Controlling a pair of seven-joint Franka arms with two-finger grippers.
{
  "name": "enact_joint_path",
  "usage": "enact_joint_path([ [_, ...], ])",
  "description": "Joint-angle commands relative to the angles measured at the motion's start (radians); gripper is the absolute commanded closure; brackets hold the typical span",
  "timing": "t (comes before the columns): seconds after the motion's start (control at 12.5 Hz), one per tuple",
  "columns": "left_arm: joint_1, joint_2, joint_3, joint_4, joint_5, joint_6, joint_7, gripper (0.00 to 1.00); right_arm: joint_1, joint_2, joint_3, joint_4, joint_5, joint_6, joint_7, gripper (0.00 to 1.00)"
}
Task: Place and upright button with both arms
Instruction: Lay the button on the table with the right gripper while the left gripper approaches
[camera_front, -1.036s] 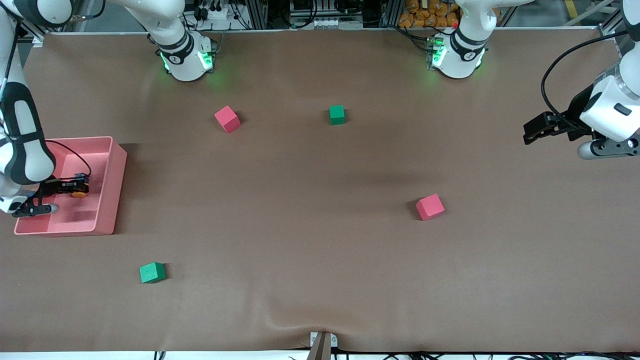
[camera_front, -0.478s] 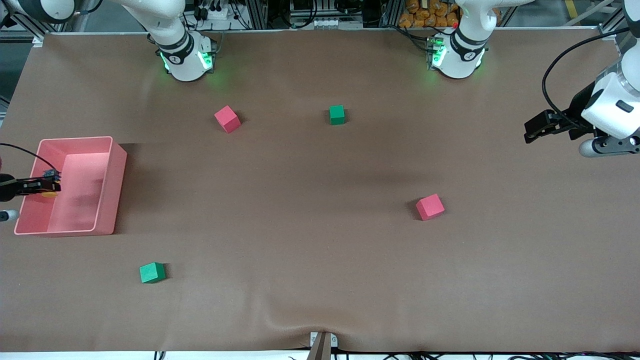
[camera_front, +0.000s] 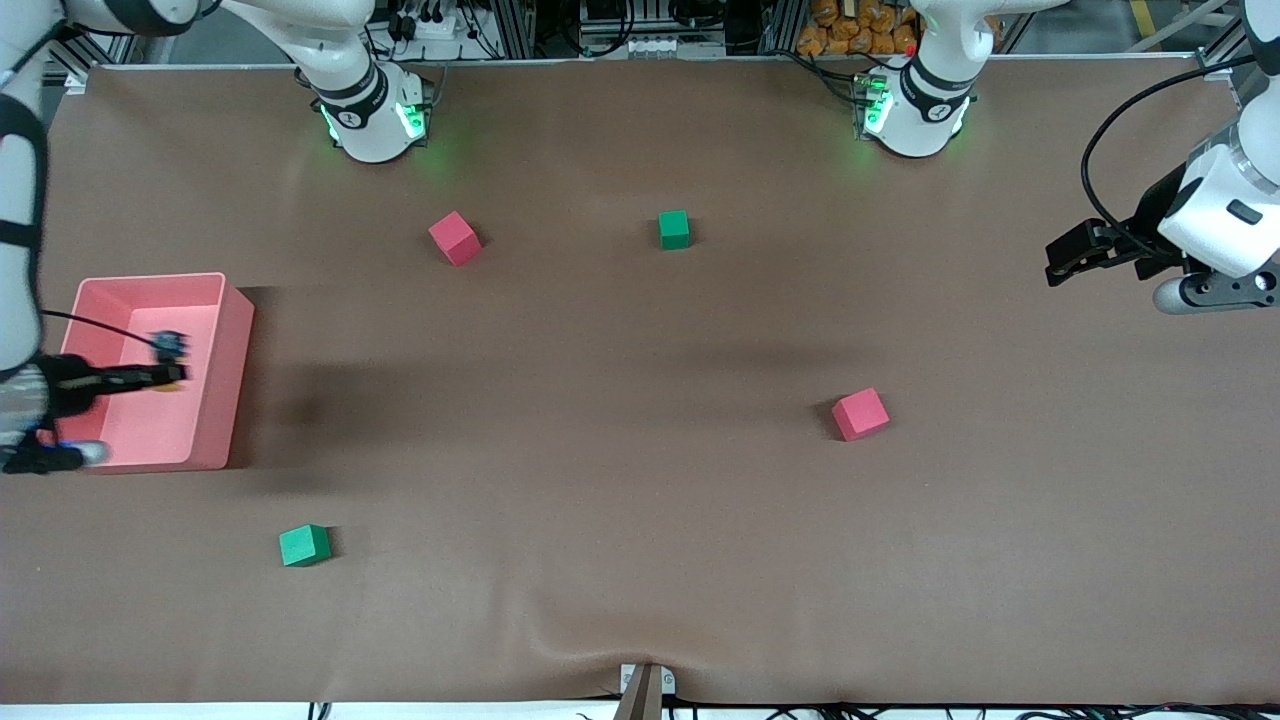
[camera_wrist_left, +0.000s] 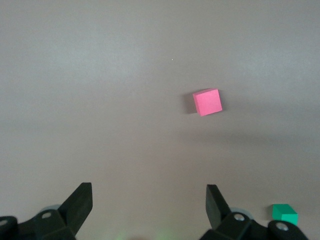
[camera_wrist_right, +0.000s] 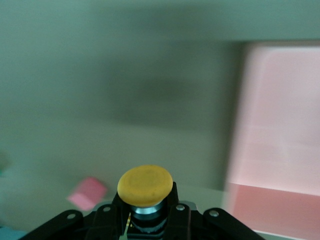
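Brown counter (camera_front: 640, 480), cubes scattered. We see right gripper (camera_front: 170, 375) at frame's left edge over pink bin (camera_front: 232, 340), jaws clamped on button (camera_wrist_right: 145, 186), orange cap facing outward, likely carried for handover. Left gripper (camera_front: 1062, 262) waits at frame's right edge, jaws wide, ready to receive.

No text, label, brand or number can be read anywhere — nothing legible.

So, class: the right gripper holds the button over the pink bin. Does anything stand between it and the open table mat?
Only the pink bin wall. The right gripper, shut on the button, is above it. The mat beside the bin looks bare.
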Motion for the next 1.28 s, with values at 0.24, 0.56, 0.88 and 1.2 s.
enact_joint_path([
  [0.24, -0.024, 0.003, -0.009, -0.002, -0.014, -0.01, 0.004, 0.0, 0.373, 0.001, -0.009, -0.054, 0.106, 0.209, 0.455, 1.0],
  [0.56, -0.042, 0.029, -0.032, 0.001, -0.038, -0.001, 0.003, 0.0, 0.564, 0.047, -0.007, -0.12, 0.132, 0.449, 0.543, 1.0],
  [0.88, -0.054, 0.052, -0.034, 0.001, -0.041, 0.032, 0.0, 0.0, 0.745, 0.171, -0.009, -0.137, 0.133, 0.717, 0.639, 1.0],
  [1.2, -0.067, 0.054, -0.032, 0.001, -0.05, 0.049, 0.0, 0.0, 0.819, 0.273, -0.012, -0.137, 0.108, 0.843, 0.651, 1.0],
])
